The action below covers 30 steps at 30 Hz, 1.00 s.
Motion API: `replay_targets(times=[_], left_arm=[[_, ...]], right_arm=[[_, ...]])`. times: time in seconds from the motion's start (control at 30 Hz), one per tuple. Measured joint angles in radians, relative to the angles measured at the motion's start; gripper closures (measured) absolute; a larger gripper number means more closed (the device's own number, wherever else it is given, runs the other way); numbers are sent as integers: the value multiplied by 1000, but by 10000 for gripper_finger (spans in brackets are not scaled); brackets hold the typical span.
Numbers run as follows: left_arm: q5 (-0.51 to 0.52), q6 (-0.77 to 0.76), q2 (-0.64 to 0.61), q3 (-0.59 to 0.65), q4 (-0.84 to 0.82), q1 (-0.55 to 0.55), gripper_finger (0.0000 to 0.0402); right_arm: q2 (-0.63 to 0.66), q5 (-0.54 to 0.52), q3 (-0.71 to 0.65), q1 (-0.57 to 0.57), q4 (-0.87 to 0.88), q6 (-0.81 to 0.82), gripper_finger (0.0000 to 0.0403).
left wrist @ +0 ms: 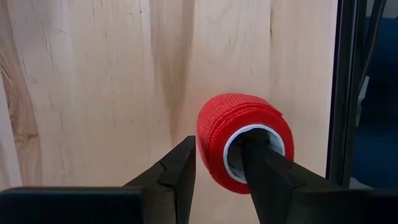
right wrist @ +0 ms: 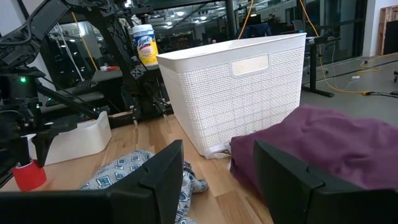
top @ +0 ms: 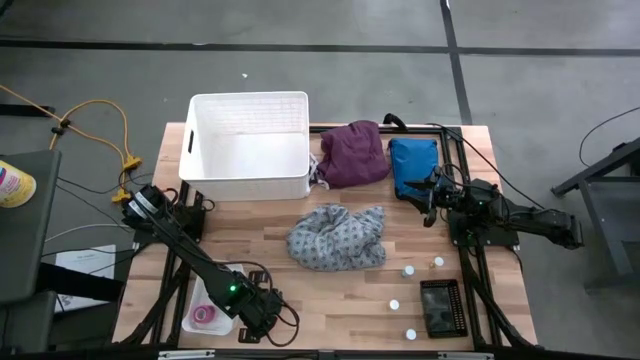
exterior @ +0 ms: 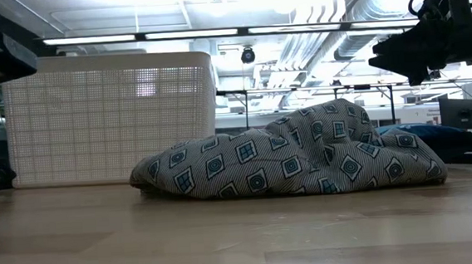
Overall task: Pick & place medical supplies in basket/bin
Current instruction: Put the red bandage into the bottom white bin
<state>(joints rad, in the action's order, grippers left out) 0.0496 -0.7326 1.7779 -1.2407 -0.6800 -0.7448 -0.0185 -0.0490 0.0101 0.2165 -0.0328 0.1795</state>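
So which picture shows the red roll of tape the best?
The left wrist view: the red tape roll fills the middle, with one finger of the left gripper inside its white core and the other outside. The right wrist view shows it small and far off. The high and low views do not show it.

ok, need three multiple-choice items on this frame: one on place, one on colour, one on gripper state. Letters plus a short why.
1. Where does the purple cloth garment lie?
A. inside the white basket
B. on the table beside the basket
C. under the grey dotted cloth

2. What colour is the tape roll at the left gripper?
A. red
B. black
C. pink

3. How is the left gripper set on that roll?
A. both fingers above it, apart
B. one finger inside the core, one outside the wall
C. shut beside it

Key: 1 B, the high view shows it right of the white basket; 2 A, the left wrist view shows red wrap; 3 B, one finger enters the white core.
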Motion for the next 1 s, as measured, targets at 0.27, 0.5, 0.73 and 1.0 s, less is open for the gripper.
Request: replay_targets(times=[0.27, 0.5, 0.73, 1.0], left_arm=[[-1, 0, 0, 0, 0, 0, 337], [-1, 0, 0, 0, 0, 0, 374], [-5, 0, -1, 0, 0, 0, 378], [-35, 0, -101, 0, -59, 39, 379]], right_arm=[[0, 0, 0, 0, 0, 0, 221], [0, 0, 0, 0, 0, 0, 221], [0, 0, 0, 0, 0, 0, 221], [0, 0, 0, 0, 0, 0, 221]])
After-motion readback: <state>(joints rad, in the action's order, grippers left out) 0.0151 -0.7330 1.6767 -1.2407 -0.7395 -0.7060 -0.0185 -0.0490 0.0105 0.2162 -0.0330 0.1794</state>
